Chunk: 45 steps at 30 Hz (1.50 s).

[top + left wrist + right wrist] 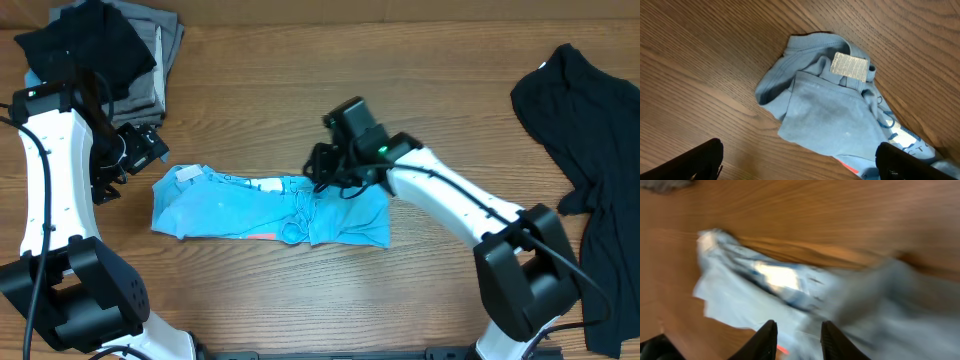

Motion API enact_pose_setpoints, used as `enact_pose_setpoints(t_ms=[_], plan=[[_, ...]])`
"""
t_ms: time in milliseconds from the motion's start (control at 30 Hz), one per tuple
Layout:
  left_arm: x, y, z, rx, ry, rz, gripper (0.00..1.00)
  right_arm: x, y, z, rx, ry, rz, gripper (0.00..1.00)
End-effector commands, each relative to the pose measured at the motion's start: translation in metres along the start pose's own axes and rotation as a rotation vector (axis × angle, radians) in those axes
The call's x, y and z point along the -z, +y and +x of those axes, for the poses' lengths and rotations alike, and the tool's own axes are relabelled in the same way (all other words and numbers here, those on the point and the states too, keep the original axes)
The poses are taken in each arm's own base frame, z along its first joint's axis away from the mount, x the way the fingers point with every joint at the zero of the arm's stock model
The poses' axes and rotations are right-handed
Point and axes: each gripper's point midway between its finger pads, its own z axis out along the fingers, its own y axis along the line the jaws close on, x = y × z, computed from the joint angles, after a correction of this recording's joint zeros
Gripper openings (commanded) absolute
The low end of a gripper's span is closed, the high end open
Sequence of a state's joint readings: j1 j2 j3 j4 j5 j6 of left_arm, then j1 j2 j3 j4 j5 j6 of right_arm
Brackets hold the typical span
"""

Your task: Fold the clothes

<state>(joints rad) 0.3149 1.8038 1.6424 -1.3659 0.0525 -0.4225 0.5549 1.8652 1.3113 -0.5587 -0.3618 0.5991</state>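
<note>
The shirt [230, 212] is a half-folded strip; the left end effector [145, 150] is spread, the right end effector [320, 180] is partly open; next, grab one end and fold it over.

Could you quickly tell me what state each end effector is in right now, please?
Left end effector: open, empty, over the shirt.
Right end effector: partly open, whether it is moving cannot be told; its view is blurred, with the shirt beneath it.
</note>
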Motion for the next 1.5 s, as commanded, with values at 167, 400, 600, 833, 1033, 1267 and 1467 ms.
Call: enact_pose_setpoints(t_ms=[167,400,600,833,1033,1267,1467], plan=[[0.0,-0.004,-0.004,0.002,-0.011,0.014,1.0,0.025,-0.033,-0.018,-0.044,0.022,0.036,0.52],[0.0,-0.004,-0.005,0.001,-0.013,0.015,1.0,0.016,-0.027,0.005,-0.054,0.086,0.035,0.46],[0.0,-0.004,-0.005,0.001,-0.013,0.015,1.0,-0.002,-0.016,0.027,-0.058,0.122,0.03,0.51],[0.0,-0.004,-0.004,0.001,-0.012,0.015,1.0,-0.034,-0.009,0.042,-0.053,0.17,0.002,0.56],[0.0,-0.004,-0.004,0.002,-0.009,0.013,1.0,-0.049,0.008,0.029,-0.005,0.126,-0.089,0.35],[0.0,-0.003,-0.002,0.002,-0.002,0.01,1.0,-0.035,0.038,-0.009,0.041,0.028,-0.214,0.37],[0.0,-0.003,-0.002,0.002,-0.002,0.01,1.0,-0.023,0.037,-0.012,0.082,0.033,-0.24,0.43]])
